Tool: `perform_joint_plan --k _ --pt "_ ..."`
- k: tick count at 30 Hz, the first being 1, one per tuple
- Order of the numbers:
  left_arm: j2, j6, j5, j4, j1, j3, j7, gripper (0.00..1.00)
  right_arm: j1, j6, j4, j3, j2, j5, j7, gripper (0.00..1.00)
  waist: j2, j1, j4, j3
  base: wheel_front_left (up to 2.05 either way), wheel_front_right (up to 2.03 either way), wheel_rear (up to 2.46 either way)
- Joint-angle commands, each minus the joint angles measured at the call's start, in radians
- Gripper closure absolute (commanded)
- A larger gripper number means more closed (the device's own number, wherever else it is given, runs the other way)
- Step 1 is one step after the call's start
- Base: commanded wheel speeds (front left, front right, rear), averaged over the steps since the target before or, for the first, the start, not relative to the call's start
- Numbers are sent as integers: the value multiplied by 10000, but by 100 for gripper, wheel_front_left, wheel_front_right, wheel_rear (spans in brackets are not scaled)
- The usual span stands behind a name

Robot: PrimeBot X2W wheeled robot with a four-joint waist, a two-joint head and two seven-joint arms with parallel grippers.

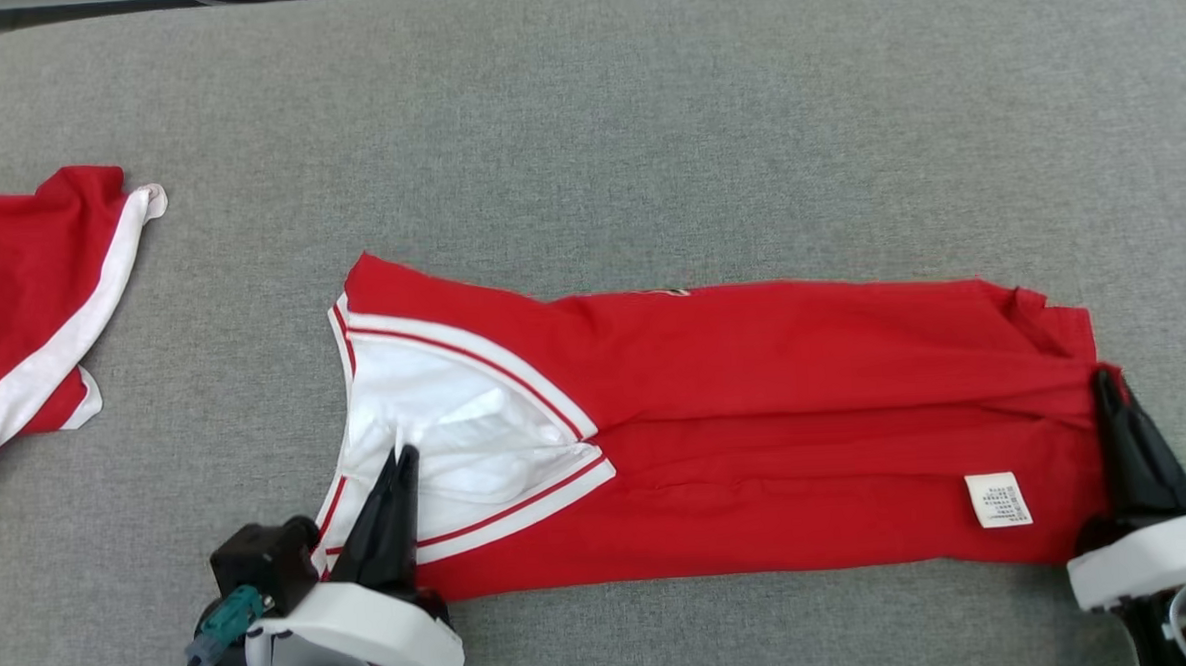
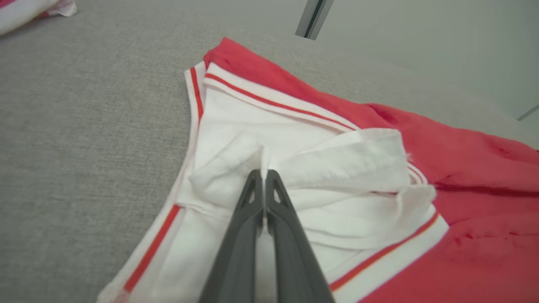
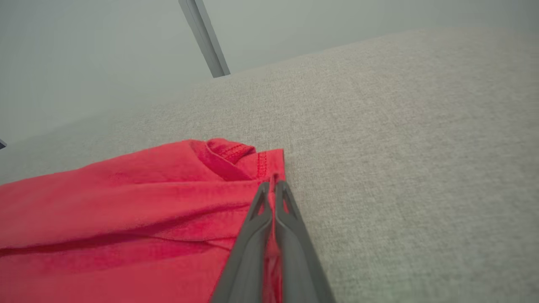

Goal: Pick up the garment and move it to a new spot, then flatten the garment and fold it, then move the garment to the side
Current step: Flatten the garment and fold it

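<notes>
Head view: I'm watching my left gripper [image 1: 405, 453] pinching the white neckline and my right gripper [image 1: 1106, 379] clamping the hem of the garment [image 1: 775, 365], which is lying, seemingly folded lengthwise, across the table [image 1: 584, 123]; cross-folding and setting aside are remaining.

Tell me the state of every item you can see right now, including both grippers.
red garment, folded into a long band, lying flat on the grey table, pinched at both ends
left gripper, shut on the red garment's white-trimmed end
right gripper, shut on the red garment's stitched hem end
care label, exposed, facing up
second red garment, lying loose at the table's left, untouched
</notes>
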Motion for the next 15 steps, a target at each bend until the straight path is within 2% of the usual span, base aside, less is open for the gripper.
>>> perform_joint_plan --k 1,2,3,4,5,10,15 --pt "94 79 -73 -40 202 27 103 100 196 -5 59 4 64 -14 -81 63 0 0 -47 -84 0 0 0" --pt "122 67 -118 -19 326 3 200 100 289 -5 112 23 123 7 -132 25 0 0 -62 -130 0 0 0" --pt "134 92 -177 -21 397 24 262 100 365 -5 125 35 156 -13 -189 0 0 0 -71 -167 0 0 0" --pt "168 135 -169 23 476 17 364 43 429 -5 128 45 196 -62 -233 0 0 0 -78 -225 0 0 0" --pt "152 158 -226 -9 560 23 357 0 524 -5 103 32 254 -110 -325 0 0 0 -91 -285 0 0 0" --pt "319 480 139 -455 743 337 -463 0 789 -5 -676 -295 507 -825 -884 0 0 0 -165 -599 0 0 0" --pt "403 653 422 -1071 597 795 -1212 0 892 -5 -1789 -605 798 -1708 -819 0 0 0 -342 -985 0 0 0"
